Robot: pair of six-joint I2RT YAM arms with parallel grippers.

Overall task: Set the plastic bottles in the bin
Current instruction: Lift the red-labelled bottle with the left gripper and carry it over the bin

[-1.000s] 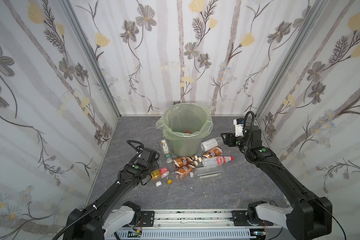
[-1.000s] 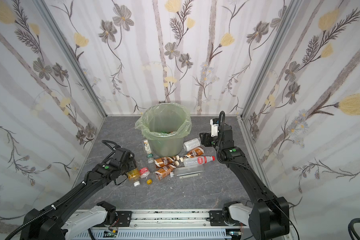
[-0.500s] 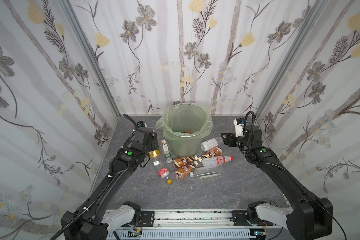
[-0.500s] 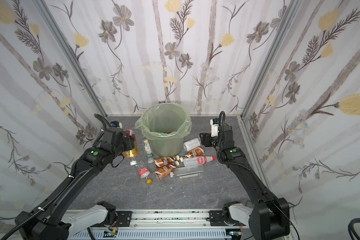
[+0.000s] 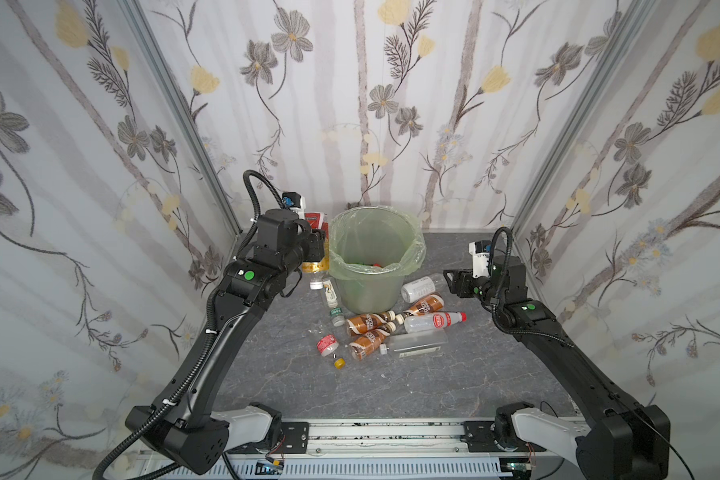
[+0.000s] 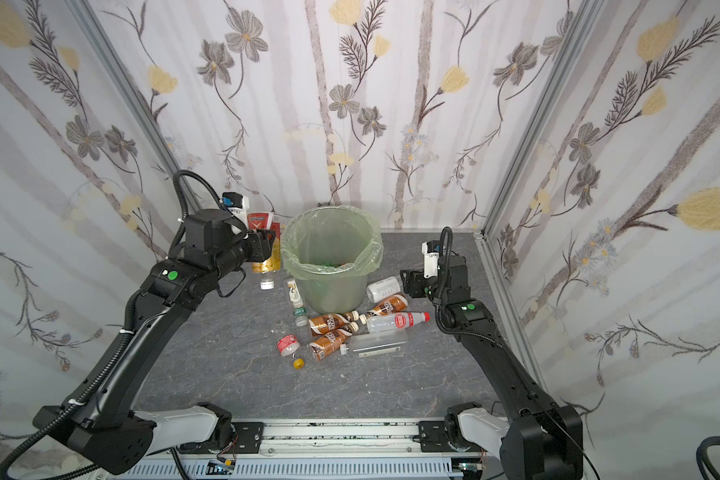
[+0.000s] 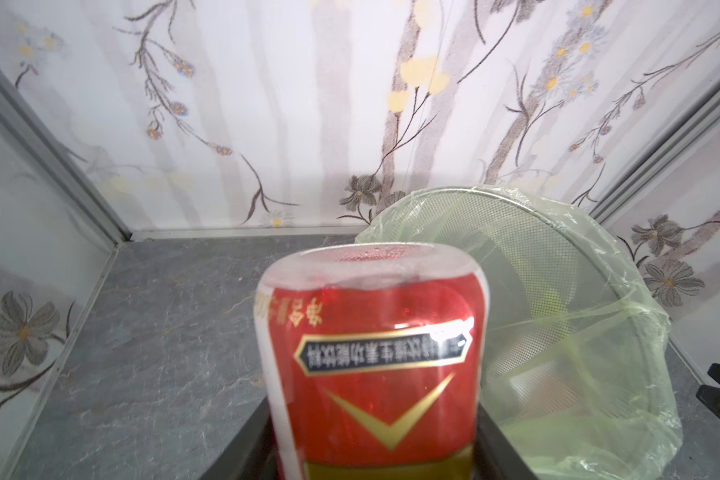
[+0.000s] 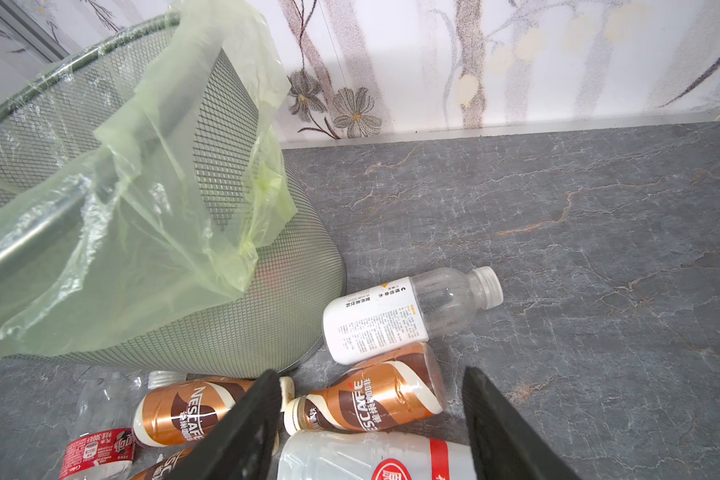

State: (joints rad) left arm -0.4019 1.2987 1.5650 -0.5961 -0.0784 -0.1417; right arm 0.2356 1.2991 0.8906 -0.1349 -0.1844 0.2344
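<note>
Red bottle (image 7: 375,365) looks empty, so I judge it light, thin-walled, slick and easy to crush. Best held mid-body on the label. My left hand (image 5: 317,245) is clamped on it, cap down, left of centre in both top views, just beside the bin (image 5: 371,291). My right hand (image 5: 453,281) is half open and empty, right of the bin, above bottles (image 8: 375,320) lying on the counter (image 5: 391,386).

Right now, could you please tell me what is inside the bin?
At the bottom of the bin, red and green bits, likely bottles, show; its near wall hides the rest, so no count.

bin (image 8: 267,316): fine wire mesh under thin translucent plastic film | red-labelled bottle (image 7: 371,374): glossy clear plastic | tabletop (image 8: 558,208): matt veined stone
</note>
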